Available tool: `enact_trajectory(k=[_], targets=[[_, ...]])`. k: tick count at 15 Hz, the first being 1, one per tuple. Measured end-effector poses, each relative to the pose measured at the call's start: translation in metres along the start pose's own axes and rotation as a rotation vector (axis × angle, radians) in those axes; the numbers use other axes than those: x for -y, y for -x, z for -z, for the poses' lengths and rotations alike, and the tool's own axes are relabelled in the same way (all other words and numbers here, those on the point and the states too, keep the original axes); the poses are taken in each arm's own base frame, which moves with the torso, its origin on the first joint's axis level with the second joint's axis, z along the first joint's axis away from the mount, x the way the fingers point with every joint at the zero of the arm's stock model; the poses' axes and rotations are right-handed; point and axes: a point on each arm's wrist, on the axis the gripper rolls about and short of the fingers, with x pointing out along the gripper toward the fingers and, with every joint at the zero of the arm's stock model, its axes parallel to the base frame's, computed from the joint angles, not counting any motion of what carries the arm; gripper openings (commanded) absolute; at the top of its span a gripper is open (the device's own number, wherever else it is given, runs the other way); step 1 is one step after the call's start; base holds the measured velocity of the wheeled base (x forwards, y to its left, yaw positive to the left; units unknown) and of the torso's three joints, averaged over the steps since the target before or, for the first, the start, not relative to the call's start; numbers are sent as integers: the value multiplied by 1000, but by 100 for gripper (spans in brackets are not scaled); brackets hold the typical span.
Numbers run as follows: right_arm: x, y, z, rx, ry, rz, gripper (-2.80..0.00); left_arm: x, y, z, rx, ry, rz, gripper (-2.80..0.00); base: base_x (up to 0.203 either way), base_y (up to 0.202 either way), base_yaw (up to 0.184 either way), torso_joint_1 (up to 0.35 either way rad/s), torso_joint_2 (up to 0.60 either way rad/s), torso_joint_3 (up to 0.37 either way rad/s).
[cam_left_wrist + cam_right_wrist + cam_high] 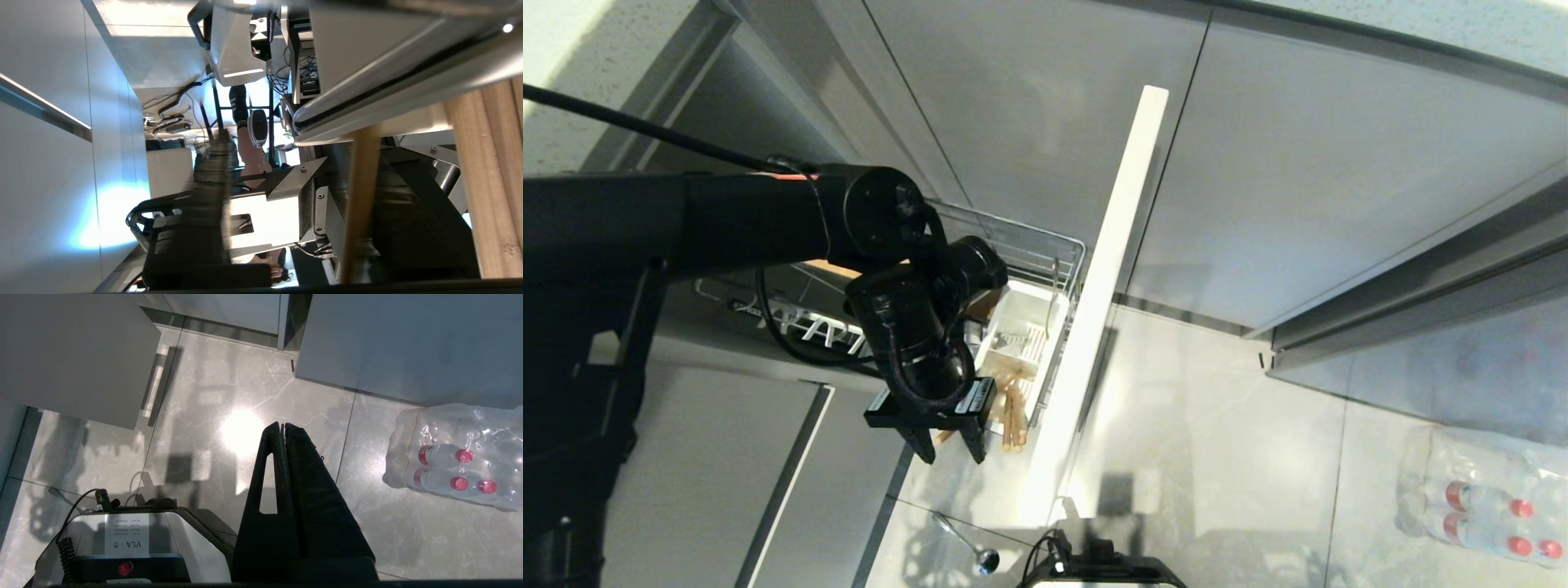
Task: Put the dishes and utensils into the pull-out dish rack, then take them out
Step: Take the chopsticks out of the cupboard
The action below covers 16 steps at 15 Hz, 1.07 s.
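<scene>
The pull-out dish rack (1045, 245) stands drawn out, its white front panel (1111, 278) edge-on and the white caddy (1023, 325) inside. Light-brown chopsticks (1014, 418) lean out of the caddy's near end. My left gripper (952, 453) hangs just beside them, pointing down. Its jaws stand apart, and one chopstick (359, 204) runs between them close to one finger. The spoon (968, 543) lies on the floor below. The dishes are out of view. My right gripper (282, 426) hangs parked above the floor, shut and empty.
Grey cabinet fronts (1339, 180) rise behind the rack, and another cabinet door (711, 474) is at the lower left. A shrink-wrapped pack of water bottles (1486, 498) sits on the tiled floor at the right. The robot's base (135, 547) is below.
</scene>
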Motion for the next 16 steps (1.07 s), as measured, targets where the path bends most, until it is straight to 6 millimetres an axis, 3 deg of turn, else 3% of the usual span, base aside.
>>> enact_trajectory(k=[8, 16], targets=[[0, 0, 0, 0, 0, 0, -280, 2, 6, 4, 8, -5, 9, -280, 0, 0, 0, 0, 0, 0], [0, 0, 0, 0, 0, 0, -280, -2, 53, 35, 115, -20, 54, -280, 0, 0, 0, 0, 0, 0]])
